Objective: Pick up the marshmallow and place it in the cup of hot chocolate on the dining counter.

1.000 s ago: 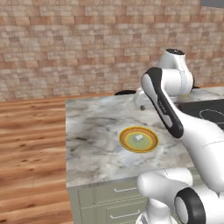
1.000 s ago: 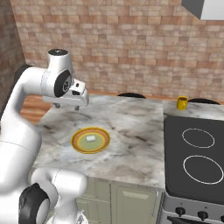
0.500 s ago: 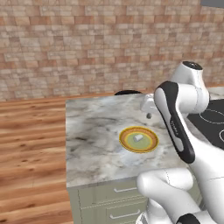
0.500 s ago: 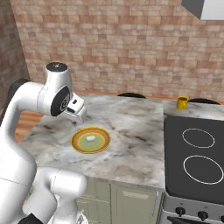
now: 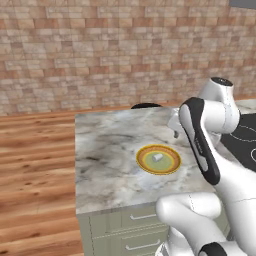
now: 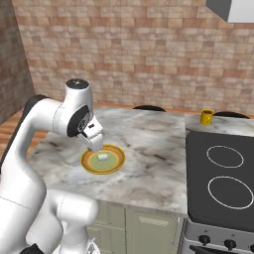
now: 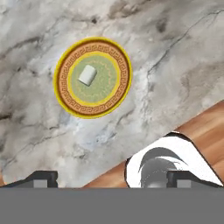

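Here: one marshmallow, small white soft-edged block, lying on one round plate with green centre, orange patterned band, yellow rim. Plate sits flat on grey-white marbled stone surface, near its front edge. One cup of hot chocolate, small yellow cylinder with handle, stands well apart at far side beside black cooktop with two ring burners. One end effector hovers over plate's left rim, fingers spread wide, holding nothing. Sage-green drawers below; brick wall behind; wood-plank floor.
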